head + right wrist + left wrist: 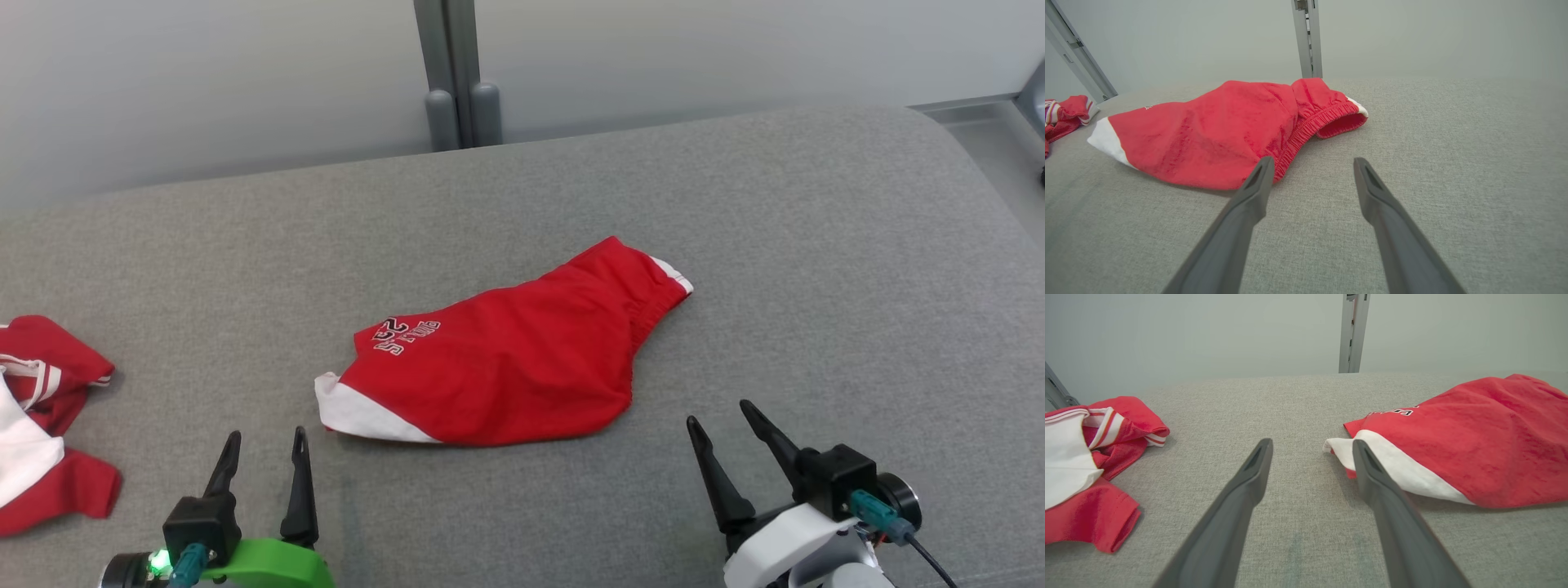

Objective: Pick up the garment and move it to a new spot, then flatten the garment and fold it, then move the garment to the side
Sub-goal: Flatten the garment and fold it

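Red shorts (pixel 506 359) folded mid-table (pixel 816 245). Left gripper (pixel 265 445) and right gripper (pixel 718 420) released, empty, near side. Second garment (pixel 41 425) far left.

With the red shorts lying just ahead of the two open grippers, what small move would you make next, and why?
I would probably ease the right gripper forward onto the elastic waistband of the red shorts. The shorts lie ungrasped on the grey table top, the right gripper is open with the waistband just past its fingertips, and the left gripper, also open, sits near the white hem.
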